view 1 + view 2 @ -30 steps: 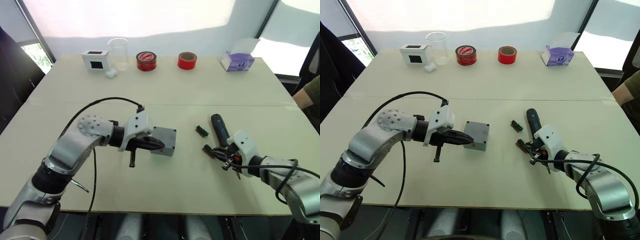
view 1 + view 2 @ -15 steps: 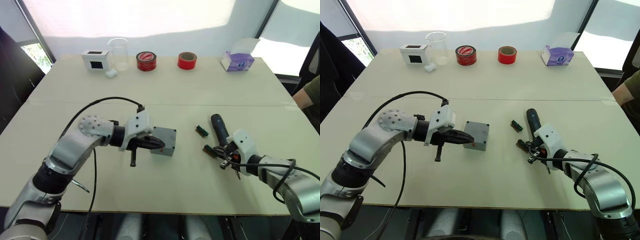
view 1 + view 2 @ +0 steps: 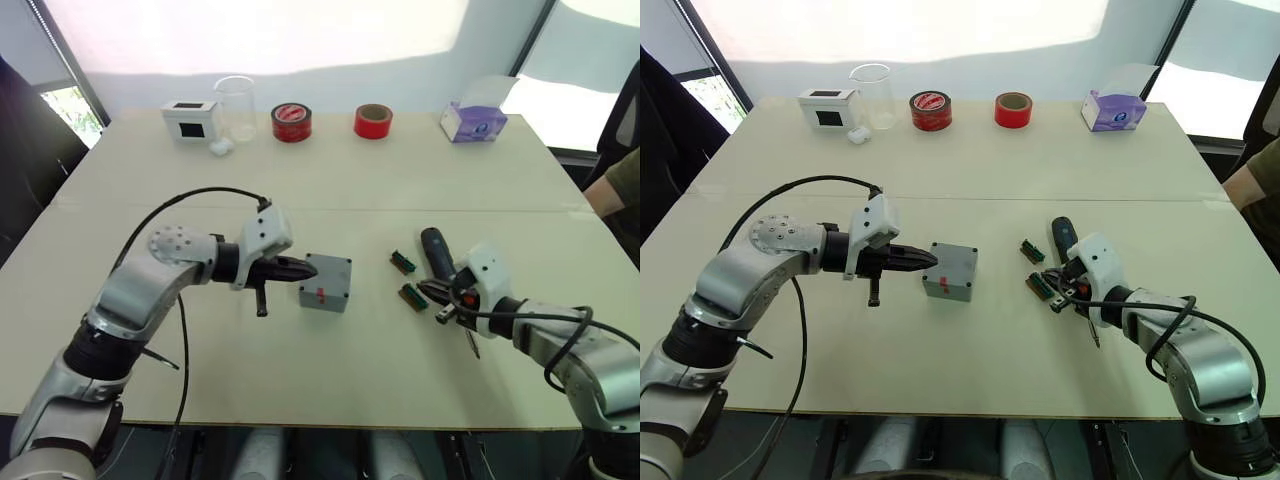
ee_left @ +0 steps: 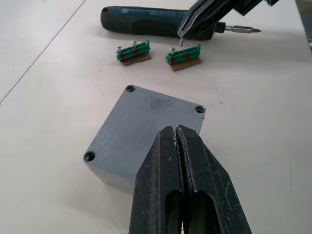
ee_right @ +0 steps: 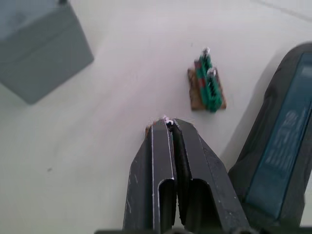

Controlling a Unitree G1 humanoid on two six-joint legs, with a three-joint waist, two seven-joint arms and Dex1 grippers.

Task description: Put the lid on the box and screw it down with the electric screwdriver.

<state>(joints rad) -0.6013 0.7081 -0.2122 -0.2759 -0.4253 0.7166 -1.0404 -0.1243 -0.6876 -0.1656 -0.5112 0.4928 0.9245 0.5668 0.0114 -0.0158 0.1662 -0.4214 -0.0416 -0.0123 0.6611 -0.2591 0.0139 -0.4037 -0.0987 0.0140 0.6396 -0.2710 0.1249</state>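
Note:
The grey box (image 3: pixel 325 282) stands mid-table with the lid (image 4: pixel 144 124) lying flat on top, holes at its corners and a red mark on the box's near side. My left gripper (image 3: pixel 302 268) is shut, its tips just left of the box at its top edge. The black electric screwdriver (image 3: pixel 437 256) lies to the right, its metal bit (image 3: pixel 471 341) pointing toward me. My right gripper (image 3: pixel 440 292) is shut, right beside the screwdriver's body, with its tips over a small green piece (image 3: pixel 413 297). A second green piece (image 5: pixel 208 82) lies just beyond.
Along the far edge stand a white box with a black window (image 3: pixel 190 118), a clear beaker (image 3: pixel 236 106), two red tape rolls (image 3: pixel 292 122) (image 3: pixel 373 121) and a tissue box (image 3: pixel 473 122). A person's sleeve (image 3: pixel 624 183) shows at the right edge.
My left gripper has moved forward and slightly to the left from the box's near side. The right gripper has shifted toward the screwdriver. The box has stayed in place.

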